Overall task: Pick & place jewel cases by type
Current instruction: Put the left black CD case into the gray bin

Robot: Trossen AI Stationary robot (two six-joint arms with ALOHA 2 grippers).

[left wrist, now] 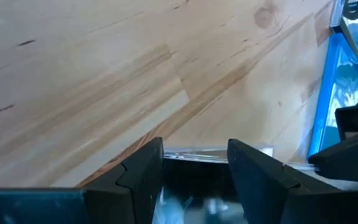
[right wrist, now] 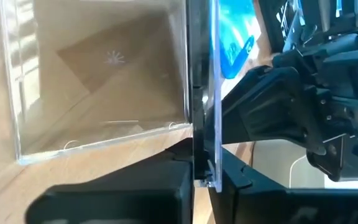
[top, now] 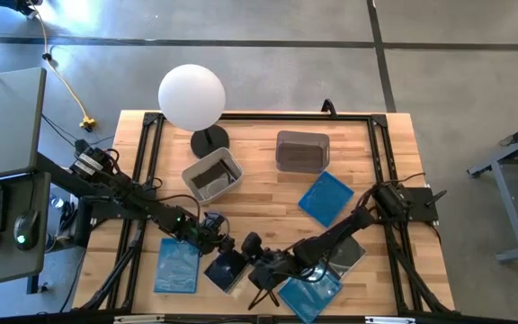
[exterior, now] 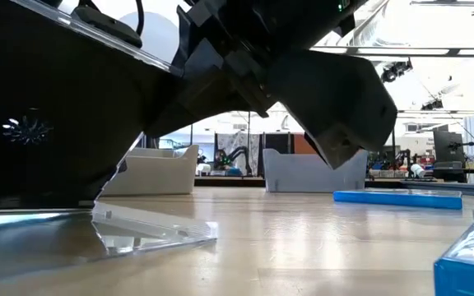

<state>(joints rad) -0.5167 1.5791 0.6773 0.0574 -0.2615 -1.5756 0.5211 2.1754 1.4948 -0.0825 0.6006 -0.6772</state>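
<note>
Both sets of my fingers are meeting at one clear jewel case (top: 227,270) at the near middle of the surface (top: 268,193). My right gripper (right wrist: 201,162) is pinching it: the fingers are closing tight on its thin edge, so the case is running edge-on straight out from between them, its clear panel (right wrist: 98,74) spreading to one side. In the low view the case (exterior: 155,230) is sitting tilted, one edge raised off the wood. My left gripper (left wrist: 194,158) is coming in from the left with fingers spread apart, the case's bright edge (left wrist: 216,152) lying across the gap just ahead of the tips, not clamped. The case is squarish, so it has no real long axis; the right arm is the one carrying it.

Blue cases are lying near left (top: 177,265), near right (top: 308,292) and right of centre (top: 325,197). The two grey tubs (top: 212,175) (top: 302,150) are waiting farther back.

I am reading no brand or label; print on a blue case (right wrist: 235,50) is too small to read.
</note>
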